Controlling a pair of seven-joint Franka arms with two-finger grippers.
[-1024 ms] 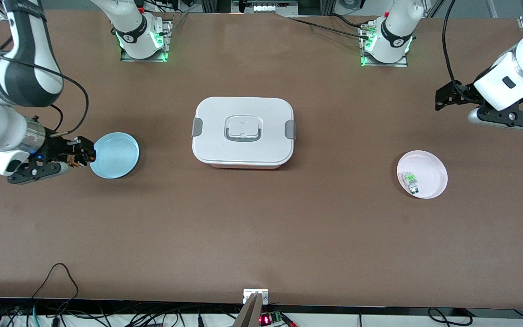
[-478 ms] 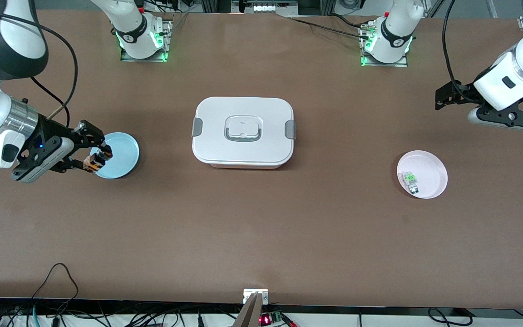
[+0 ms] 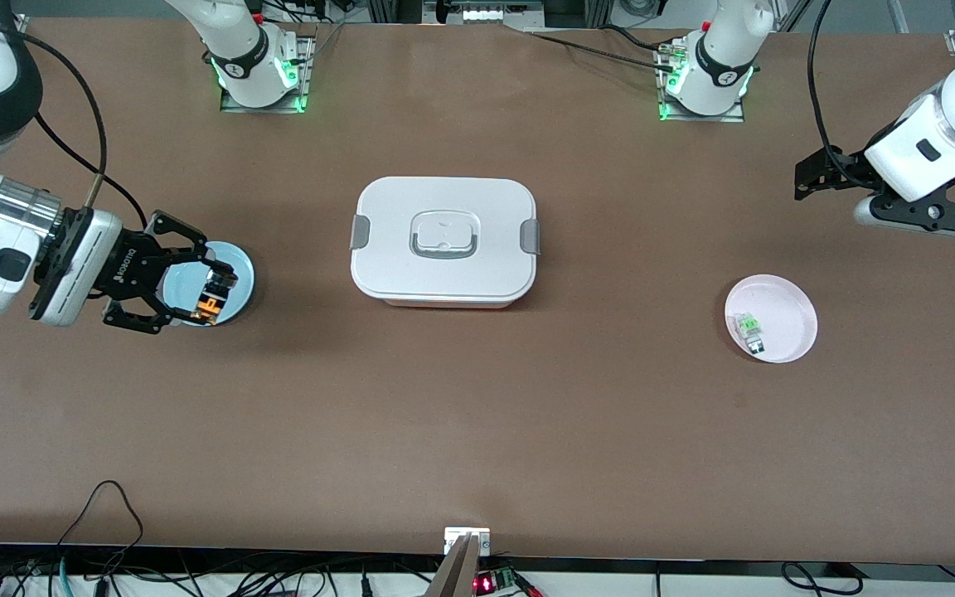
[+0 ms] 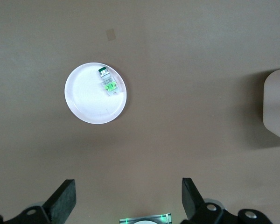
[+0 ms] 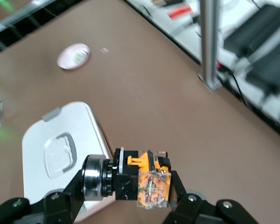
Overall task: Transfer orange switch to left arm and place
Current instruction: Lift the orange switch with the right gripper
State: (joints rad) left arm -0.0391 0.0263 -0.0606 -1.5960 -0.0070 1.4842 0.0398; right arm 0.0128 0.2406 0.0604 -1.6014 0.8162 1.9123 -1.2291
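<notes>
Over the table (image 3: pixel 477 414), the right tool (image 3: pixel 210 292) grips the orange switch (image 3: pixel 212 303) level.

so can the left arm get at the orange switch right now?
Probably not yet. The orange switch is clamped in the right gripper over the blue plate, and the box sits between it and the left gripper, which waits open at its own end.

A blue plate (image 3: pixel 233 286) and a pink plate (image 3: pixel 784 311) holding a clear green-topped switch (image 3: pixel 749 329).
</notes>
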